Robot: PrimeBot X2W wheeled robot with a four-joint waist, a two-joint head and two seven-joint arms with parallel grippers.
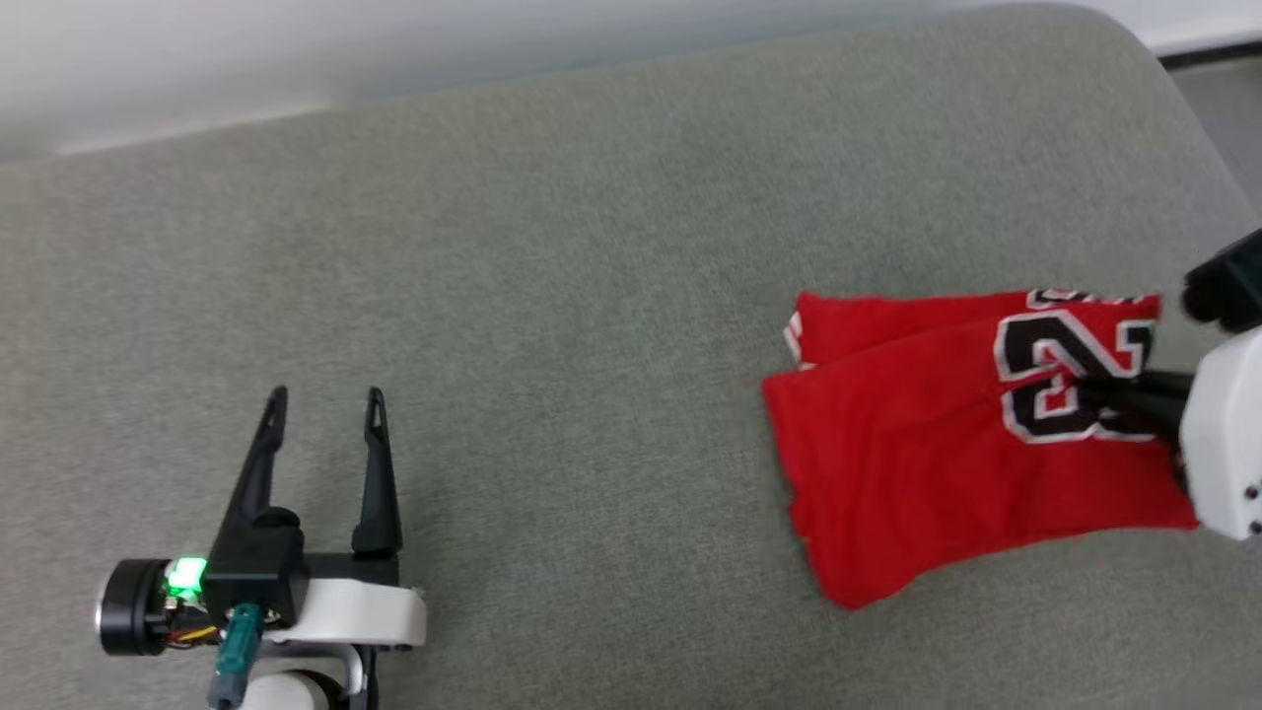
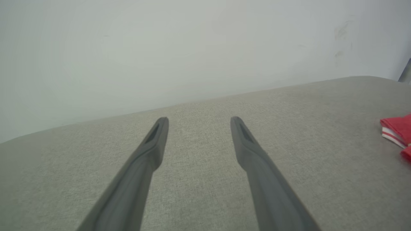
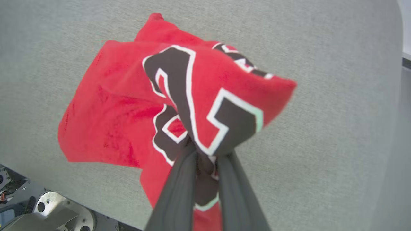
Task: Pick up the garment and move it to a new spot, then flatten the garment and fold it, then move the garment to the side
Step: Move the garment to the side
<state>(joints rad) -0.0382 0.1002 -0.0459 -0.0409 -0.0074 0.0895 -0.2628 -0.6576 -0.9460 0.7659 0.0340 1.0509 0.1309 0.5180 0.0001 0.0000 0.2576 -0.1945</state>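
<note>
Grey-green woven cushion [image 1: 552,296] spans head view; plain, fine weave. Far edge runs from 9 o'clock up to 1 o'clock and meets the pale white wall [image 1: 296,49] along the top, 10 to 12 o'clock. Rounded corner [image 1: 1124,39] at 1 o'clock. Past it, at 2 o'clock: white band [image 1: 1198,30], dark strip [image 1: 1208,57], grey patch [image 1: 1227,118]. Left wrist view: faint scuffs [image 2: 342,32] on wall at 1 o'clock. Light soft, even.

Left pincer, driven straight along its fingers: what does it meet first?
The way looks free: the left pincer points across bare grey cushion toward the pale wall. Probably the wall first, though it might graze the cushion; depth is unclear. The garment lies off to the right.
</note>
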